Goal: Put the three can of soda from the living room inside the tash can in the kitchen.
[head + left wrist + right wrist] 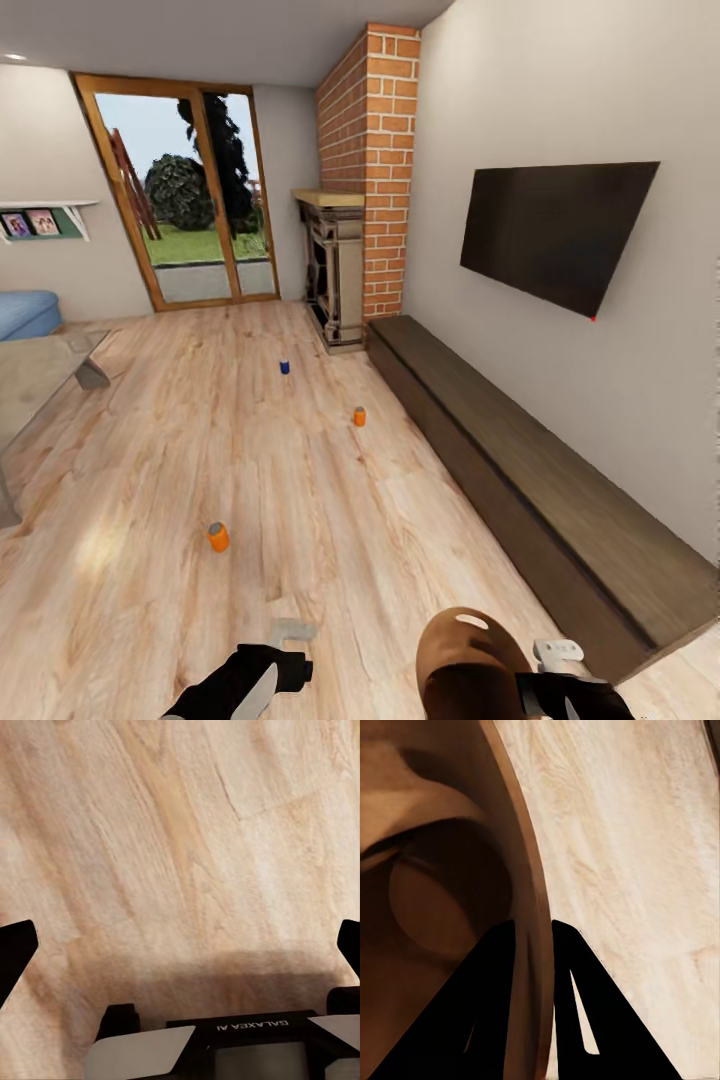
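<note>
Three soda cans stand apart on the wooden floor in the head view: an orange can [218, 537] nearest me, a second orange can [359, 416] farther right, and a dark blue can [284, 367] beyond them. My right gripper [555, 655] [534, 937] is shut on the rim of the trash can [465, 665] [435, 870], one finger inside and one outside; its brown inside faces the head camera. My left gripper [293, 633] [180, 945] is open above bare floor with nothing between its fingers.
A long dark wooden bench [520, 470] runs along the right wall under the TV [555, 230]. The brick fireplace [335, 270] stands behind the cans. A glass coffee table [40, 375] and a blue sofa [25, 312] are at the left. Glass doors [185, 195] close the far wall.
</note>
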Motion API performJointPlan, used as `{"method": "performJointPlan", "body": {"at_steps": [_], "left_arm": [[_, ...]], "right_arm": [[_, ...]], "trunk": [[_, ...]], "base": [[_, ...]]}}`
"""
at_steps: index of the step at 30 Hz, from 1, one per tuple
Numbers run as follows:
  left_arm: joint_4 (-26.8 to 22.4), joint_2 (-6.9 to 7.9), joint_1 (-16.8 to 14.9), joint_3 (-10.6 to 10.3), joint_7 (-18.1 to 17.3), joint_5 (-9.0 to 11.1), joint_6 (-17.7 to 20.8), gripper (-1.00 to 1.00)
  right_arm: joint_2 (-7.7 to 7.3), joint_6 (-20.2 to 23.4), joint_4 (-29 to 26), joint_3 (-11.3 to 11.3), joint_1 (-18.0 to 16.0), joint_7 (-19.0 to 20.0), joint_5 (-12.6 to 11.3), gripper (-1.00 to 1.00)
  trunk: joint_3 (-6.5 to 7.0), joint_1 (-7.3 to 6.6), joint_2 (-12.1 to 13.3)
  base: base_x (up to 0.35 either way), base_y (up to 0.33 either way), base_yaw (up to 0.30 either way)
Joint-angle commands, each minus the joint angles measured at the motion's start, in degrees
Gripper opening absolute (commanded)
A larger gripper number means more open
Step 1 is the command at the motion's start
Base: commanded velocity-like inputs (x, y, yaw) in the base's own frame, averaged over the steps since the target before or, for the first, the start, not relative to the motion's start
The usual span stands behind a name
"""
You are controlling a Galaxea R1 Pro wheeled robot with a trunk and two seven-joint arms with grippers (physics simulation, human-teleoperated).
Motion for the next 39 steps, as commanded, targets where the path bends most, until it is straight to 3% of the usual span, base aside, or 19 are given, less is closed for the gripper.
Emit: {"method": "performJointPlan", "body": {"at_steps": [1,17,39], "left_arm": [[0.0,0.0,0.0,0.0,0.0,0.0,0.0,1.0],[0.0,0.0,0.0,-0.1,0.0,0.0,-0.1,1.0],[0.1,0.31,0.0,0.2,0.2,0.0,-0.1,1.0]], "right_arm": [[0.01,0.1,0.0,0.0,0.0,0.4,-0.5,-1.0],[0.52,0.1,0.0,0.0,0.0,0.4,-0.3,-1.0],[0.33,-0.1,0.8,-0.1,0.0,0.3,-0.1,-1.0]], "trunk": [[0.0,0.0,0.0],[0.0,0.0,0.0],[0.0,0.0,0.0]], "base": [[0.113,0.346,-0.285],[0.111,0.347,-0.229],[0.013,0.35,-0.016]]}}
